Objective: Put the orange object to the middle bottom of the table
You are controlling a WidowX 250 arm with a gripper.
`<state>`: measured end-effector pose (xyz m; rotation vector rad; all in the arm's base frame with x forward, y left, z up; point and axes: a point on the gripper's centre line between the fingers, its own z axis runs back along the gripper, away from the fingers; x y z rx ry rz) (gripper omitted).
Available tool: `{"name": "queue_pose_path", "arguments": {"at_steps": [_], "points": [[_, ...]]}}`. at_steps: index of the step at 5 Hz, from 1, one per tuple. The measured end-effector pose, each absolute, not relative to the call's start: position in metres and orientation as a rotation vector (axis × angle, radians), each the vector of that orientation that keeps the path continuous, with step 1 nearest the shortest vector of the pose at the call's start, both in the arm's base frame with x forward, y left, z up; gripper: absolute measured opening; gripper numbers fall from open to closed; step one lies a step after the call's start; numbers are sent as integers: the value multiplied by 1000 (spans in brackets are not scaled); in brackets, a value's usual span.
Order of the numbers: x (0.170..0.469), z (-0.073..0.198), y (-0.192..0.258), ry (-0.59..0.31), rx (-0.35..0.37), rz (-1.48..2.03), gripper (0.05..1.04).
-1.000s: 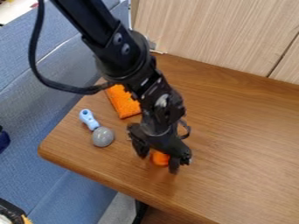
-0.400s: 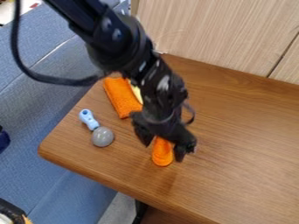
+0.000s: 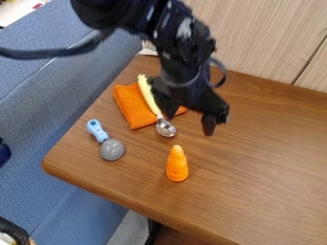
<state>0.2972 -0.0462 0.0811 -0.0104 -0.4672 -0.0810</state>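
Camera view: a slanting look down on a brown wooden tabletop [image 3: 262, 158], with a black robot arm [image 3: 115, 9] coming in from the top edge.
Hand [image 3: 189, 125]: black, pointing down, its two fingers spread wide and nothing gripped between them. It is above the upper middle of the tabletop, well apart from the orange object, and in the view it covers part of the orange cloth.
Orange cone [image 3: 178, 164]: the task's orange object, ridged and tapering, on the tabletop in the lower middle of the view. Its narrow tip points toward the top of the view and its wide, rounded end rests on the tabletop. It stands upright.
Orange cloth [image 3: 133, 107]: flat on the tabletop, near its back left side, partly under the yellow-handled spoon.
Yellow-handled spoon [image 3: 148, 95]: its handle lies across the cloth, its shiny metal bowl [image 3: 166, 128] reaching past the cloth's lower edge toward the cone, without touching the cone.
Blue-handled utensil [image 3: 95, 128]: near the left corner of the tabletop, the light blue handle toward the top of the view and the round grey head [image 3: 112, 150] below it. It is apart from both cloth and cone.
Cable [image 3: 45, 53]: black, curving from the arm to the left edge of the view.
Surroundings: blue upholstery [image 3: 38, 100] along the left side, and a pale wood-grain panel [image 3: 256, 38] behind the tabletop.
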Motion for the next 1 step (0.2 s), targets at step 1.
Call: {"name": "queue_pose_path", "arguments": {"at_steps": [1], "points": [[298,83,-47,-472,-11,-82,1004]]}}
